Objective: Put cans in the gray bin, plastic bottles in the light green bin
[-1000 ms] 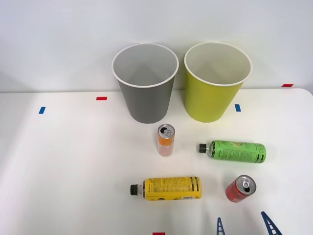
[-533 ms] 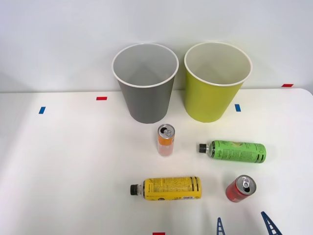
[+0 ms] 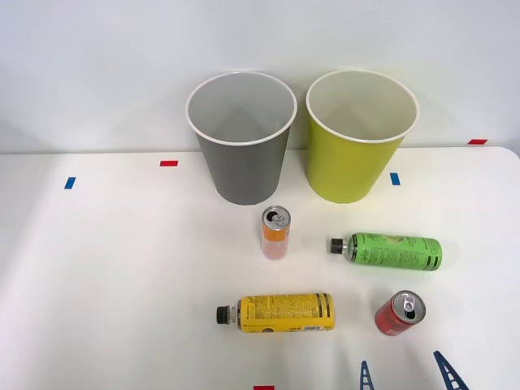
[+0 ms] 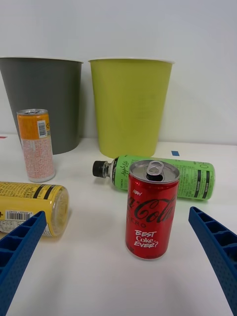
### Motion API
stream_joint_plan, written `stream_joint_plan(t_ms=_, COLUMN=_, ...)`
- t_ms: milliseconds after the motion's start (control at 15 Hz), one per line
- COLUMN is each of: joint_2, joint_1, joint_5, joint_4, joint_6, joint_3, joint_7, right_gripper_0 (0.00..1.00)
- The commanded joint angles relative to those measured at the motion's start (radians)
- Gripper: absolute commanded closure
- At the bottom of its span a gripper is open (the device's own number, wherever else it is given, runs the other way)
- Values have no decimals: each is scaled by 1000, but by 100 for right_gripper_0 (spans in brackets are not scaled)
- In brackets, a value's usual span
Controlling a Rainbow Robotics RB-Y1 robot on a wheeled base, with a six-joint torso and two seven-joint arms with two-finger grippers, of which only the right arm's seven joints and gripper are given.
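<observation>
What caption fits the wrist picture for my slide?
Open blue claw facing the upright red can, gray bin and light green bin behind.

White table (image 3: 122, 268) below a pale wall (image 3: 97, 65); red tape marks (image 3: 169, 163) and blue tape marks (image 3: 70, 183) across mid-frame.

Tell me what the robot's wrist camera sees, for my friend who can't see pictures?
A red can stands upright on a white table, right of center ahead of the open blue tool. Behind it a green-labelled bottle lies on its side, with a yellow-labelled bottle lying beside an upright orange can. A gray bin and a light green bin stand at the back.
</observation>
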Motion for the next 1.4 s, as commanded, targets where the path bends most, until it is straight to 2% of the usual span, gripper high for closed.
stream_joint_plan(t_ms=67, joint_2=0, joint_1=0, joint_5=0, joint_4=0, joint_6=0, joint_3=0, joint_7=0, right_gripper_0=0)
stream_joint_plan(t_ms=200, joint_2=0, joint_1=0, joint_5=0, joint_4=0, joint_6=0, joint_3=0, joint_7=0, right_gripper_0=0)
stream_joint_plan(t_ms=267, joint_2=8, joint_1=-3, joint_5=-8, joint_4=46, joint_6=15, joint_3=-8, joint_7=-2, right_gripper_0=0)
stream_joint_plan(t_ms=533, joint_2=14, joint_1=-17, joint_5=-153, joint_4=51, joint_6=9, joint_3=-15, joint_7=9, right_gripper_0=0)
stream_joint_plan(t_ms=867, joint_2=14, joint_1=-84, joint_5=-118, joint_4=51, joint_6=43, joint_3=-37, joint_7=15, right_gripper_0=0)
stream_joint_plan(t_ms=1400, joint_2=25, joint_1=-172, joint_5=-147, joint_4=51, joint_6=130, joint_3=-52, joint_7=15, right_gripper_0=0)
